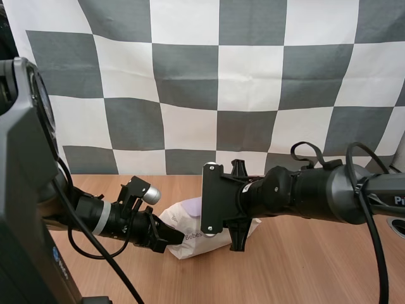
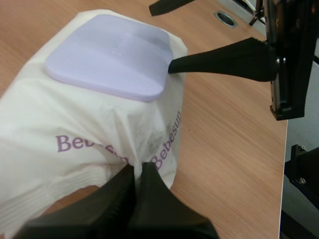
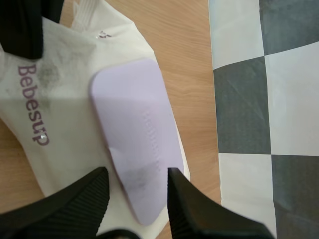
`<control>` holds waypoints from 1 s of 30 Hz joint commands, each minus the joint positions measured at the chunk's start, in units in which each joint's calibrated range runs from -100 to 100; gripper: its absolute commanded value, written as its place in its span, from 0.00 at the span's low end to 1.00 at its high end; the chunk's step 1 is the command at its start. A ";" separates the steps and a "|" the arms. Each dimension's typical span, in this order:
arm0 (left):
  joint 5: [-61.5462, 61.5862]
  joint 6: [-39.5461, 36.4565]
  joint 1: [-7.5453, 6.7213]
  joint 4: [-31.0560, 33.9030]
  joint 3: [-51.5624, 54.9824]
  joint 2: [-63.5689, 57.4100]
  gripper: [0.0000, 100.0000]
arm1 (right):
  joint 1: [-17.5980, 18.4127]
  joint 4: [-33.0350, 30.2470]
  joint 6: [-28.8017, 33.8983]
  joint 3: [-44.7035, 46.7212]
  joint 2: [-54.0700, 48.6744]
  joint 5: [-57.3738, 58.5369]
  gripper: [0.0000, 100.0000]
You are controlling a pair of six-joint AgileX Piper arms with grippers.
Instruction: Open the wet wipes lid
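Wooden table (image 1: 304, 253), light brown, runs under both arms. What lies on it? (Desk)

A white pack of wet wipes (image 2: 75, 134), flat on the boards between the two arms. Its film is creased, with a grey smudge near the end where the left arm works. (Photographer)

And the lid? (Desk)

The lilac lid (image 2: 109, 55), a rounded rectangle, lies flat and closed on top of the pack, at the end away from the left arm. (Photographer)

What is the left gripper doing? (Desk)

The left gripper (image 2: 135, 169) sits low at the pack's near end. Its two black fingers are pressed together with a fold of the white film nipped at their tips, and wrinkles fan out from that spot. (Photographer)

The right one? (Desk)

The right gripper (image 3: 137, 174) comes in from the opposite side, fingers standing apart with their ribbed inner faces turned to each other. The lid's end sits between them. Seen from the left wrist, one fingertip (image 2: 182, 63) touches the lid's edge; the other hangs apart, above the wood beyond the pack. (Photographer)

Anything legible? (Desk)

Purple lettering (image 2: 75, 143) along the pack's side, beginning "Bebes"; I cannot make out the last letters for certain. (Photographer)
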 commanded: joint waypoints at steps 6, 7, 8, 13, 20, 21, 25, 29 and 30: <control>0.00 -0.57 0.00 -0.02 0.03 0.01 0.00 | 1.65 1.73 0.00 0.09 -0.04 -0.96 0.62; 0.00 -0.57 0.00 -0.02 0.03 0.01 0.00 | 1.65 1.61 0.00 0.09 -0.04 -1.63 0.61; 0.00 -0.57 0.00 -0.02 0.03 0.01 0.00 | 1.50 1.61 0.00 0.09 -0.04 -1.61 0.61; 0.00 -0.57 0.00 -0.02 0.03 0.01 0.00 | 1.42 1.38 0.00 0.09 -0.04 -1.96 0.61; 0.00 -0.57 0.00 -0.02 0.03 0.01 0.00 | 1.44 1.49 0.00 0.09 -0.04 -1.78 0.35; 0.00 -0.57 0.00 -0.02 0.03 0.01 0.00 | 1.44 1.86 0.00 0.09 -0.04 -1.78 0.24; 0.00 -0.57 0.00 -0.02 0.03 0.01 0.00 | 1.44 2.84 0.00 0.09 -0.04 -1.78 0.00; 0.00 -0.57 0.00 -0.03 0.03 0.01 0.00 | 1.44 5.38 0.00 -0.07 -0.18 -2.30 0.00; 0.00 -0.57 0.00 -0.03 0.03 0.01 0.00 | 1.44 5.38 0.00 -0.24 -0.37 -2.49 0.00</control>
